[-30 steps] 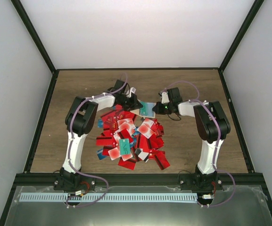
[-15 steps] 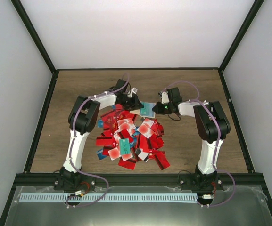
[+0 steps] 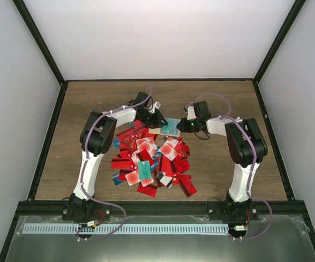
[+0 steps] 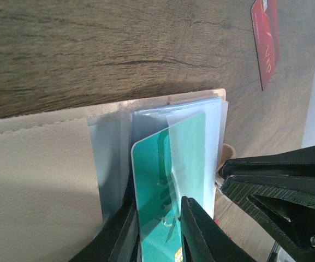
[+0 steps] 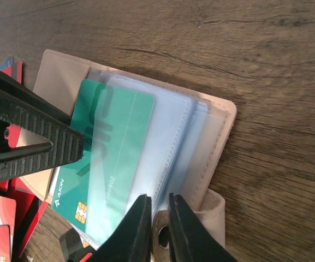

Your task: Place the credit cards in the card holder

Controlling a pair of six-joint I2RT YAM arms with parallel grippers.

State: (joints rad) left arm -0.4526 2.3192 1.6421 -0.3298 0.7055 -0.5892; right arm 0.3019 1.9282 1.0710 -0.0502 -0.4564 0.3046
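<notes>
The tan card holder (image 5: 218, 129) lies open on the table behind the pile of credit cards (image 3: 149, 161). A teal card (image 4: 168, 180) sits partly inside one of its clear sleeves (image 4: 111, 158), chip end sticking out. My left gripper (image 4: 158, 210) straddles that card, jaws a little apart with the card's face showing in the gap. My right gripper (image 5: 157, 204) is slightly open on the holder's near edge, at the snap tab (image 5: 214, 215). In the top view, the left gripper (image 3: 157, 121) and the right gripper (image 3: 182, 126) meet at the holder (image 3: 171, 128).
Mostly red cards are heaped on the wooden table (image 3: 223, 164) between the two arms, with one teal card (image 3: 144, 168) lying on top. A single red card (image 4: 266, 38) lies apart beyond the holder. Black frame posts and white walls enclose the table.
The left jaws have parted slightly around the teal card. The left arm's elbow has shifted a little to the right. The holder and the right arm stay where they were.
</notes>
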